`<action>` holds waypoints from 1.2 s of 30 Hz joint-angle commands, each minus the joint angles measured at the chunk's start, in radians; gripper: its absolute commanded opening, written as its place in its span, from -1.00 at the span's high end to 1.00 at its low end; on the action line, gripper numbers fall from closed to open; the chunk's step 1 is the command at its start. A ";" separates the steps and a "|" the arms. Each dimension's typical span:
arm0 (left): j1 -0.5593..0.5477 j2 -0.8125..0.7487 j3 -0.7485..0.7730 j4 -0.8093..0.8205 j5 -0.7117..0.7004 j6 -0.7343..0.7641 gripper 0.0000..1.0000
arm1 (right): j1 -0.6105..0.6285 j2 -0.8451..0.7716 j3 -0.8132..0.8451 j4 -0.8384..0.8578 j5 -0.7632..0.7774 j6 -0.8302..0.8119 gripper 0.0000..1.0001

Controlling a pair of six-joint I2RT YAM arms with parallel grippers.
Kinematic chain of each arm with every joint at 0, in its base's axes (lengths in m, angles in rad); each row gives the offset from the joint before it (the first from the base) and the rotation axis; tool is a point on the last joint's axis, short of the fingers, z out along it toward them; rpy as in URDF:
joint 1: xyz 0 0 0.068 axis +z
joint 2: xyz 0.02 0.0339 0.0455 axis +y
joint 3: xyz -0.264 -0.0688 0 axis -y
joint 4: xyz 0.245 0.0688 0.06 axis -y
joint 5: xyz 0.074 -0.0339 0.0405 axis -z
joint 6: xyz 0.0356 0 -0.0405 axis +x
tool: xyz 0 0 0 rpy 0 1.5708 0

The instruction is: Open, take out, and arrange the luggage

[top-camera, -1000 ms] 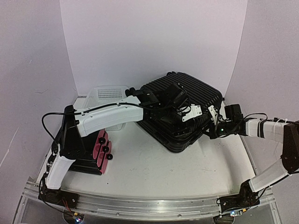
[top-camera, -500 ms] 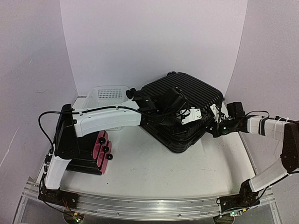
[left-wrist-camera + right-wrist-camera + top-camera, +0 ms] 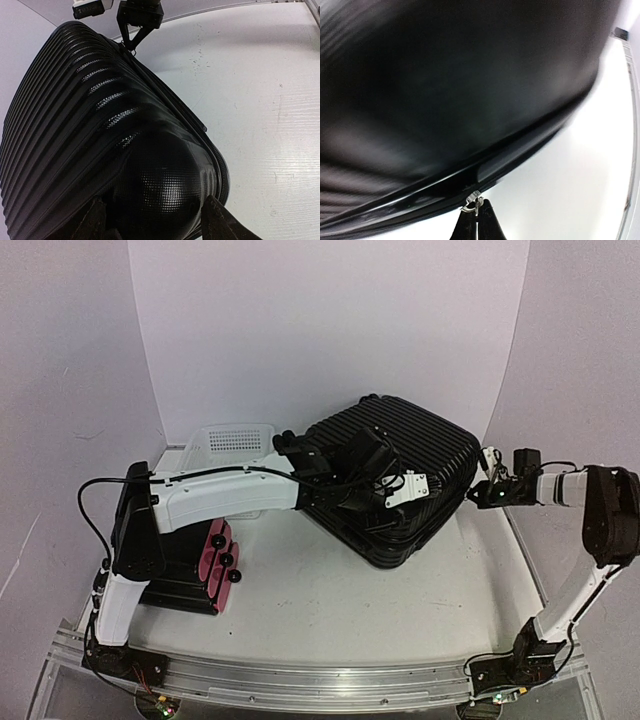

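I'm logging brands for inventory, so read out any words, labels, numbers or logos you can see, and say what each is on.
No text can be read in any view.
The luggage shows only its ribbed black shell, with no logo.
The white basket and the smaller black and pink case show no print.
The white plate on the left wrist looks blank.

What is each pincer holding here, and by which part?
The right pincer is shut on the zipper pull of the luggage. The left pincer straddles a luggage corner; whether it grips cannot be told.
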 commanded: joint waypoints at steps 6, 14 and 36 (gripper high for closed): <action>0.021 -0.016 -0.025 -0.174 0.020 -0.049 -0.27 | -0.161 0.242 0.244 0.300 -0.154 0.170 1.00; 0.021 -0.009 -0.005 -0.198 0.032 -0.051 -0.25 | -0.191 0.464 0.484 0.338 -0.227 0.162 1.00; 0.171 -0.242 0.038 -0.263 0.368 -0.491 -0.74 | -0.118 0.554 0.275 1.231 -0.561 0.305 1.00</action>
